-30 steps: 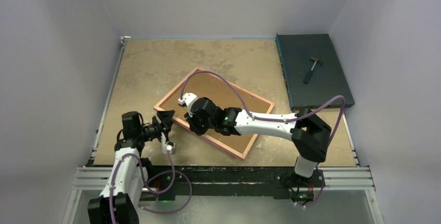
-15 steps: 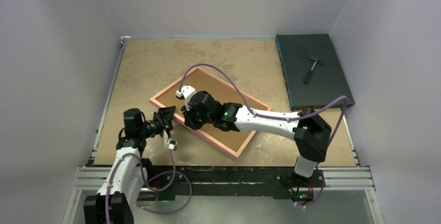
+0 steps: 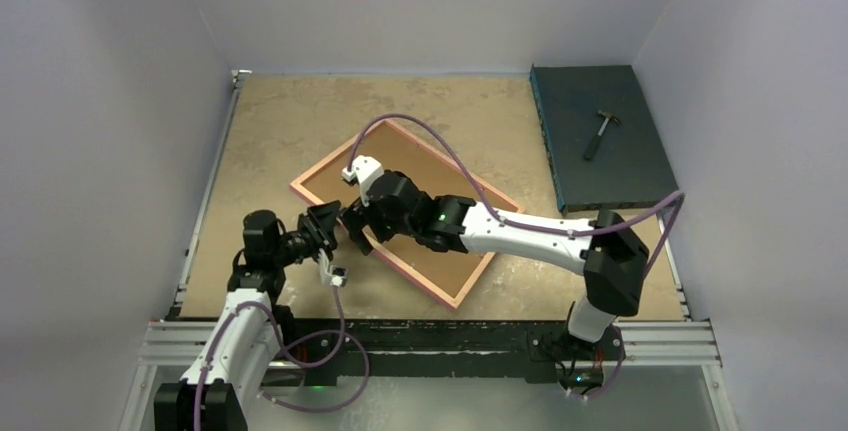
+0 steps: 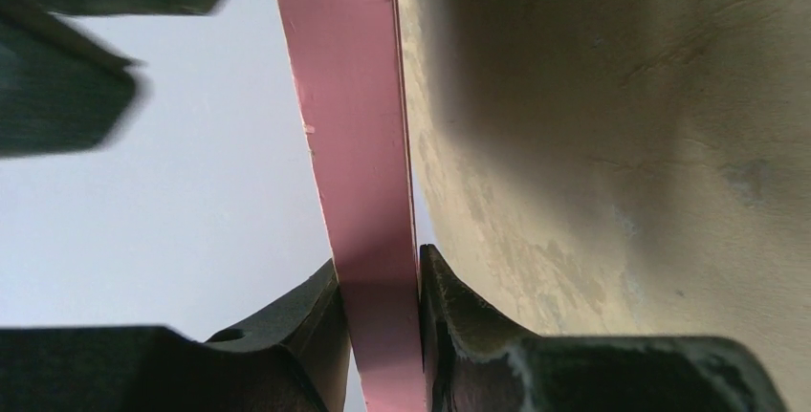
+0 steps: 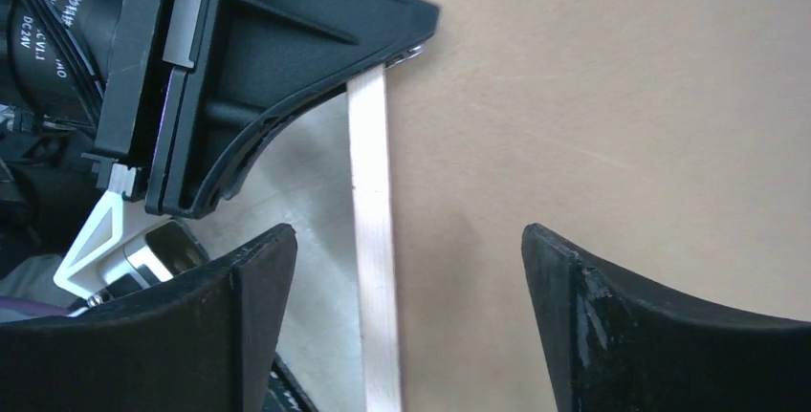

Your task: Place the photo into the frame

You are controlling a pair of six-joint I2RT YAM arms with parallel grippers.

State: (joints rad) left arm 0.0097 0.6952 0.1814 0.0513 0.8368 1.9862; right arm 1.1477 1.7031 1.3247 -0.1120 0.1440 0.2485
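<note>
From its base at 7 o'clock the left arm [image 3: 235, 316] rises to a bent elbow and lays its forearm level toward 2 o'clock. The left gripper [image 4: 381, 283] has its jaws clenched on the frame [image 3: 420, 278], one on each face of the pink rail at the frame's 8 o'clock edge. The frame sits mid-bench [image 3: 290, 121], turned so its long sides run from 10 toward 4 o'clock. Its wood-coloured back faces up, and a brown board [image 3: 455, 266] fills it. Just beside the left gripper, at its 3 o'clock, the right gripper [image 5: 406, 240] points down at the same pale rail. Its jaws are released wide and straddle the rail without touching it, one over the board and the other outside the frame. The right arm [image 3: 530, 236] stretches long and low from its base at 5 o'clock, its elbow at the bench's 4 o'clock edge and its forearm lying across the frame toward 9 o'clock. At 2 o'clock a dark mat [image 3: 640, 171] carries a hammer [image 3: 600, 134].
</note>
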